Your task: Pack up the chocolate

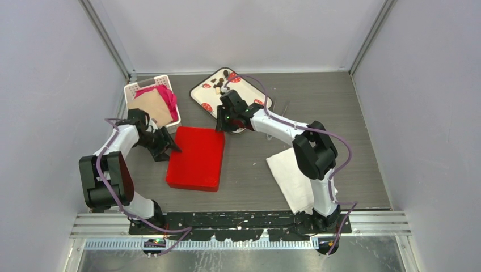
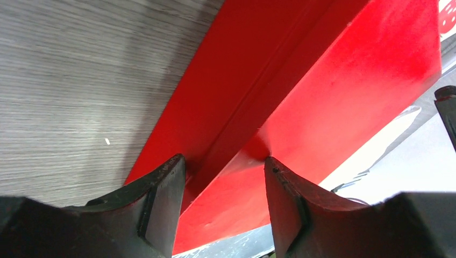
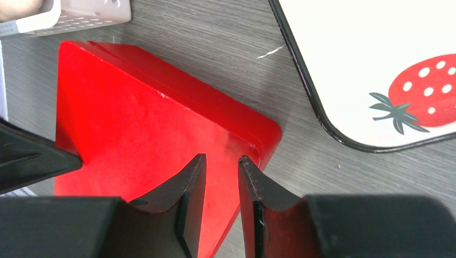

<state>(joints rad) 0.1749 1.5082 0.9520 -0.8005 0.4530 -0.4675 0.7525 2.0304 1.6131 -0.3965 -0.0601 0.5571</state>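
— Grey wood-grain table, white booth walls. Where's the chocolate?

— Chocolate pieces (image 1: 220, 84) lie on the strawberry tray (image 1: 198, 97), beyond the far right corner of the red box (image 1: 195, 158). None show in the box, whose lid is down. I judge the pieces light, hard and smooth, small enough to slip or smear; pinch each across its sides, softly.

— And the box?

— Stiff, glossy, probably light, so it may skate on the table. I'd take hold at the lid's rim.

— Arm poses?

— My left gripper (image 2: 225, 159) reaches low to the middle of the box's left edge, fingers parted wide astride the lid edge; contact I cannot tell. My right gripper (image 3: 221, 157) hangs over the far right corner, wrist pitched down, gap narrow, nothing in it.

— Elsewhere?

— Basket (image 1: 131, 89) left of the box's far edge, white sheet (image 1: 292, 175) to its right.
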